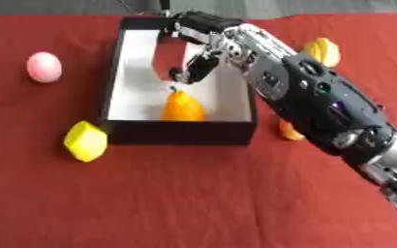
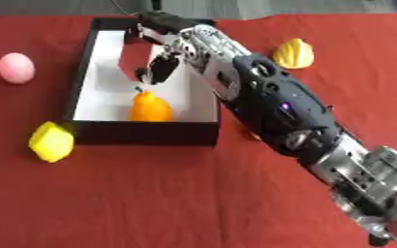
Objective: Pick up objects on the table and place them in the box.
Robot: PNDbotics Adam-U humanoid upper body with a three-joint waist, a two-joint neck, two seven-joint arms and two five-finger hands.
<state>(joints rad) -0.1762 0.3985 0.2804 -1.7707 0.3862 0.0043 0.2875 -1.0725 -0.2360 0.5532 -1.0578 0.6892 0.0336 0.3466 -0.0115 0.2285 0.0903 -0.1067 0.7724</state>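
Observation:
A black box [image 1: 117, 72] with a white floor stands at the back of the red table. An orange fruit [image 1: 183, 107] with a small stem lies inside, near the front wall. My right arm reaches in from the lower right. My right hand [image 1: 198, 62] hangs over the box with its fingers pointing mostly sideways, open, just above the fruit's stem and apart from it. A red patch [image 1: 164, 58] shows in the box beside the fingers; I cannot make out what it is. The left hand is out of view.
A pink ball [image 1: 43, 66] lies left of the box. One yellow piece [image 1: 85, 140] sits at the box's front left corner. Another yellow piece [image 2: 293, 53] lies right of the box, beyond the arm. An orange thing [image 1: 289, 131] peeks from under the forearm.

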